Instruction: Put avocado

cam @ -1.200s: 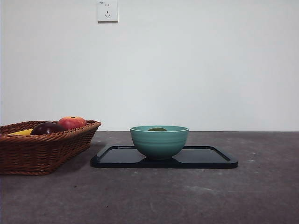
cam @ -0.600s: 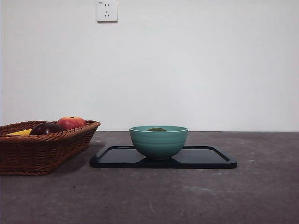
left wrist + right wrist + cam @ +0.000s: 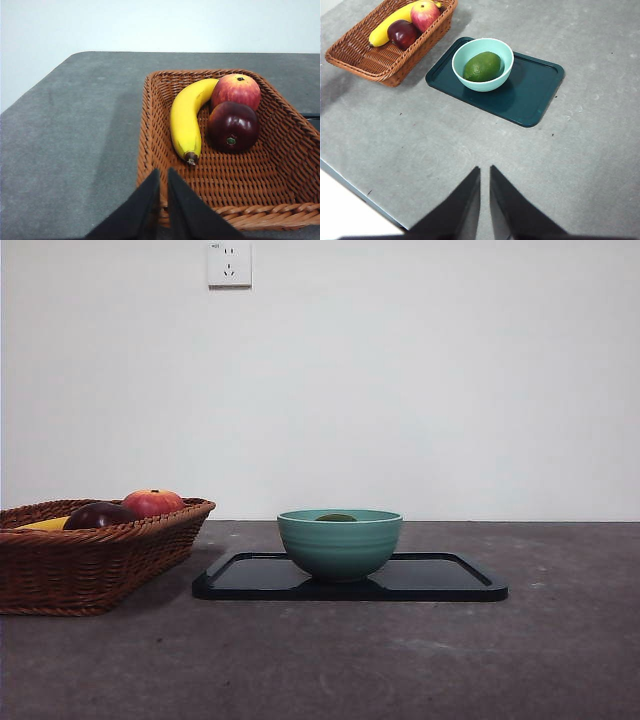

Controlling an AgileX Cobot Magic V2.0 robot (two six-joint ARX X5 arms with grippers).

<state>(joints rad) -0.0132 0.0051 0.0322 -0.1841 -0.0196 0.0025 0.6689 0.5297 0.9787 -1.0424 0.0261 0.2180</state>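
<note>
The dark green avocado lies inside the teal bowl, which stands on the dark tray. In the front view only the avocado's top shows above the bowl's rim. My right gripper is shut and empty, high above the table's near side, well away from the bowl. My left gripper is shut and empty, above the near rim of the wicker basket. Neither arm shows in the front view.
The basket at the left holds a banana, a red-orange fruit and a dark purple fruit. The tray sits mid-table. A wall socket is on the wall behind.
</note>
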